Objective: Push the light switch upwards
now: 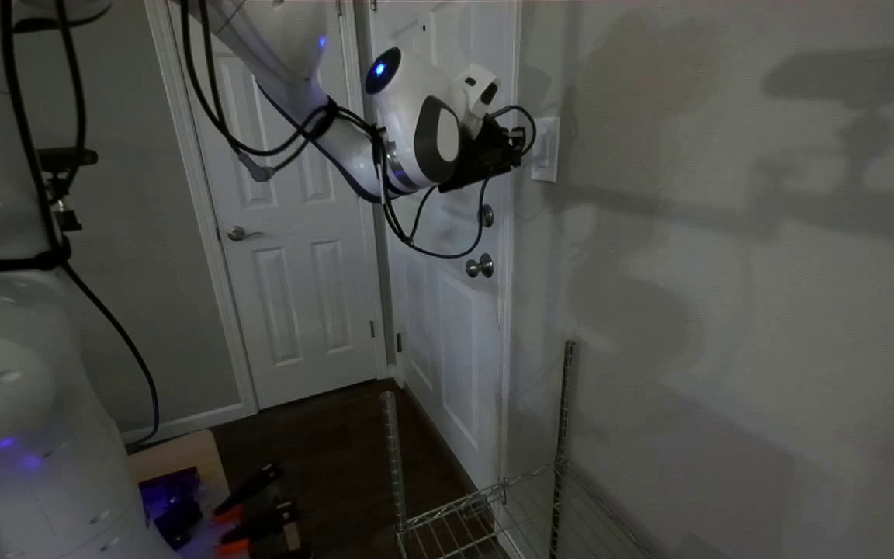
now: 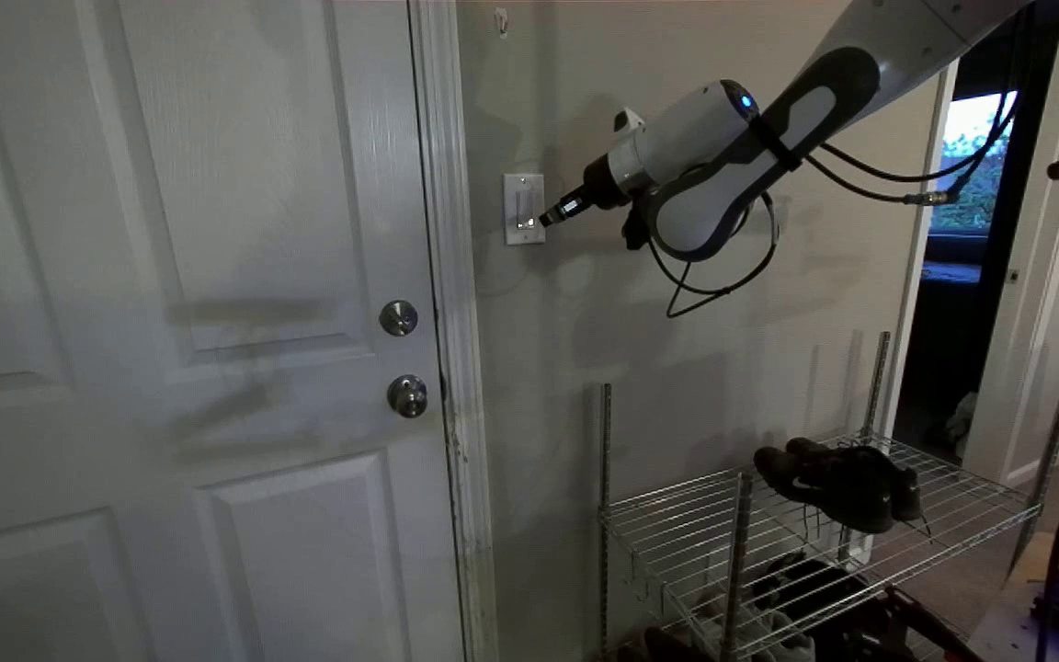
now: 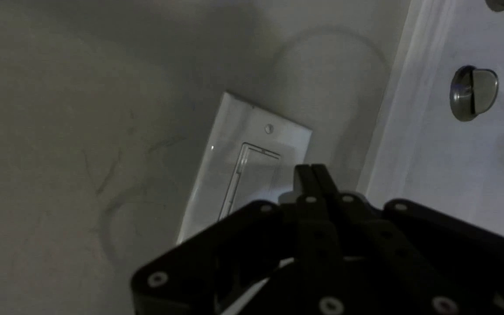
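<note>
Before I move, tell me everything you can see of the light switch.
The light switch is a white, plastic-looking rectangle, taller than wide, upright on the wall beside the door frame. It has a rectangular paddle and a screw near one end. In the wrist view the closed gripper partly hides it. Whether they touch, and its setting, I cannot tell.
</note>
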